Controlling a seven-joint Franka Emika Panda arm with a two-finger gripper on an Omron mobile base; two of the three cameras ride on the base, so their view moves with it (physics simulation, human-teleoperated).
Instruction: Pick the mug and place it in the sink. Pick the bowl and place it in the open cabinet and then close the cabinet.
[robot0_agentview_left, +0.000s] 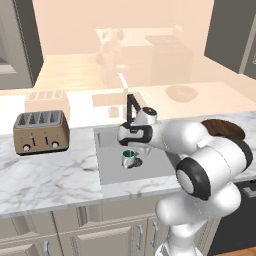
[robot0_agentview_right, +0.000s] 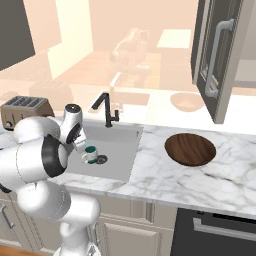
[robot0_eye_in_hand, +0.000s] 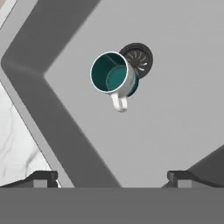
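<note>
White marble counter runs along the kitchen wall, and the grey sink is set into it. All places below are given from the sink. The mug stands upright on the sink floor, just beside the round dark drain and partly covering it in the hand view, with its white handle pointing away from the drain. The gripper hangs above the sink over the mug, and its jaws are spread wide with nothing between them. A black faucet rises at the back edge of the sink. The bowl lies on the counter to the right of the sink, well apart from it. A toaster stands on the counter to the left. The cabinet hangs above, to the right of the sink, its door open.
</note>
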